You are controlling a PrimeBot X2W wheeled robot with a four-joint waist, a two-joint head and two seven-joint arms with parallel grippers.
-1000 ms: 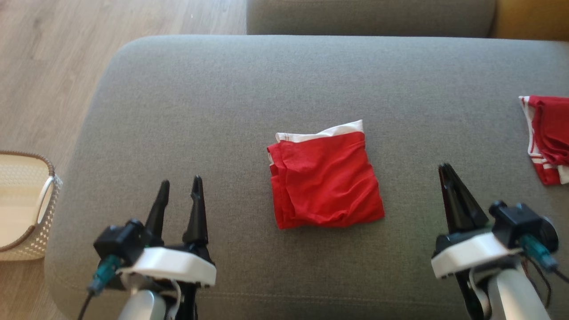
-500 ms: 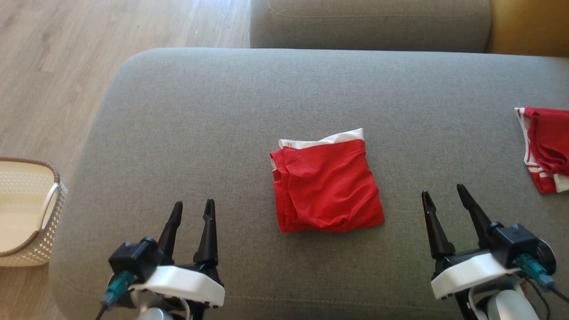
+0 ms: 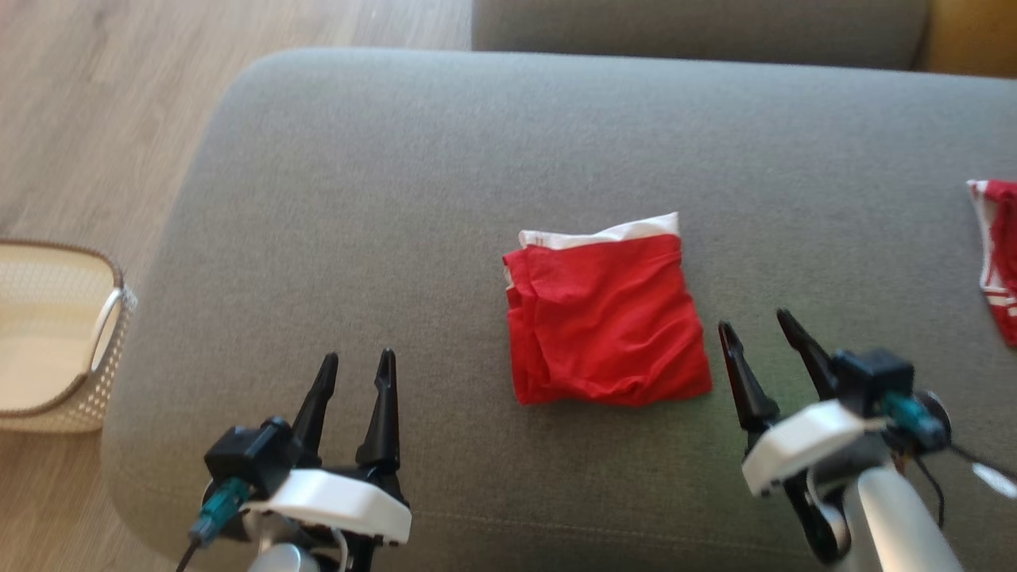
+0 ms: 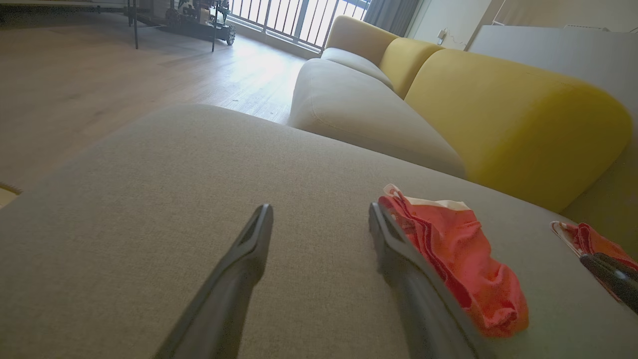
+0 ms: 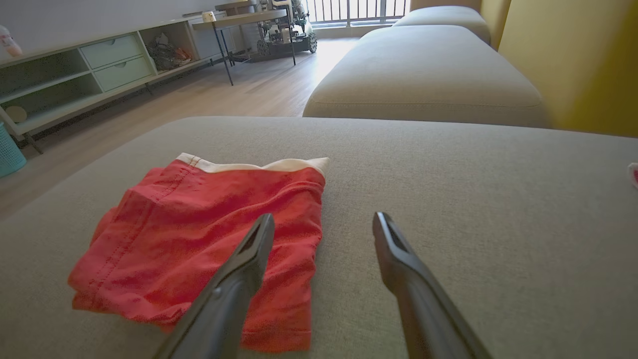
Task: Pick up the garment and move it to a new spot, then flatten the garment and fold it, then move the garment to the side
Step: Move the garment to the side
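red with a white waistband at its far edge, the folded garment [image 3: 608,318] lies flat near the middle of the grey cushion [image 3: 397,199] in the head view. the left gripper [image 3: 358,356] is well apart from it at lower left, fingers spread. the right gripper [image 3: 753,320] is just beside the garment's near right corner, fingers also spread, holding nothing. a white basket [image 3: 111,349] stands on the floor at left.

left wrist view: the fingers stand apart over bare cushion, with the garment [image 4: 458,249] to their right.

right wrist view: the fingers stand apart, one crossing the garment's [image 5: 199,239] edge in the picture; whether it touches, i cannot tell.
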